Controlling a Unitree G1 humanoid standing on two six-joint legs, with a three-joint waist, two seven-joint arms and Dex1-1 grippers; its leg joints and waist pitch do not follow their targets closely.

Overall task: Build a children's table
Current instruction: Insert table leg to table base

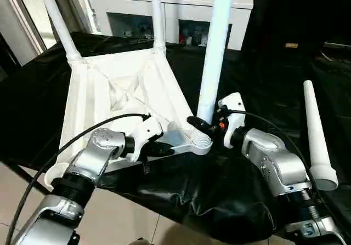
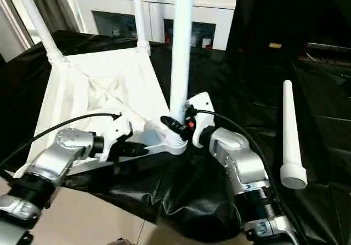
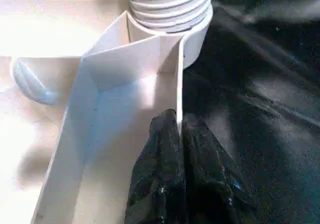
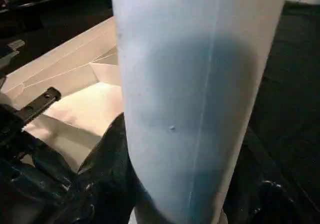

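The children's table top (image 1: 109,91) lies upside down on the black-draped work table, ribs up. Two white legs (image 1: 57,20) (image 1: 157,15) stand in its far corner sockets. A third leg (image 1: 215,53) stands upright in the near right corner socket (image 1: 200,142), its threaded base (image 3: 167,3) seated there. My right gripper (image 1: 205,125) is shut on this leg just above the socket, fingers (image 4: 107,159) on both sides of it. My left gripper (image 1: 164,146) is shut on the top's thin rim wall (image 3: 179,83) beside that socket. A fourth leg (image 1: 315,135) lies loose on the cloth at the right.
A white cabinet (image 1: 181,4) stands behind the work table. The black cloth (image 1: 186,195) hangs in folds over the near edge, with tiled floor below. A black cable (image 1: 66,141) loops over my left forearm.
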